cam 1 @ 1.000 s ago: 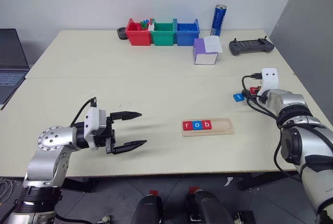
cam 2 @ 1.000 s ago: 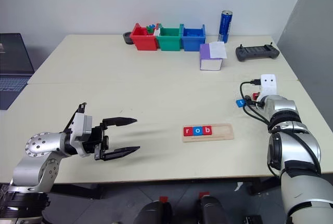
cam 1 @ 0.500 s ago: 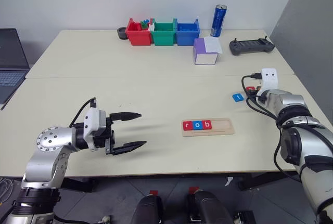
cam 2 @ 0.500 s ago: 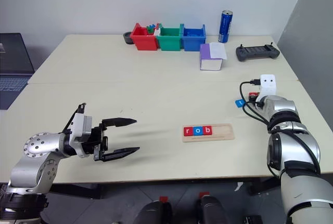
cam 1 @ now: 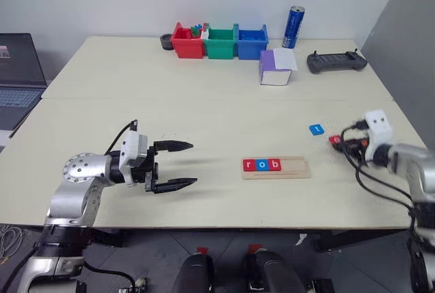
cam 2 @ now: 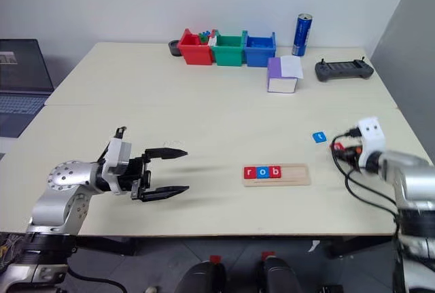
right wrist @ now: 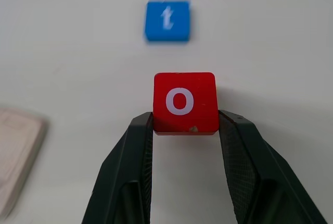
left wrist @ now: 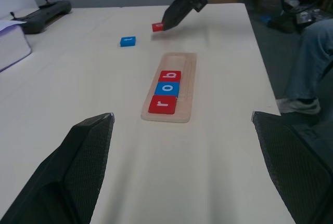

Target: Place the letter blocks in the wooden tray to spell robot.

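— What have I got in the right pincer (right wrist: 184, 125)?
— The red square "o" tile (right wrist: 184, 102), clamped between both fingers, above the desk (cam 1: 204, 109).
— And the left pincer (cam 1: 182, 165)?
— Spread wide, empty, well apart from the pale wooden tray (cam 1: 275, 168) holding "r", "o", "b". The blue "t" tile (cam 1: 316, 129) lies beyond the tray; the purple-sided box (cam 1: 275, 70) and coloured bins (cam 1: 221, 40) sit further back.

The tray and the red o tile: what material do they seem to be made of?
Tray: probably unpainted wood, matte; it is pale tan with a raised rim. The o tile: maybe painted wood or plastic; it has a smooth, even red face with a crisp white letter.
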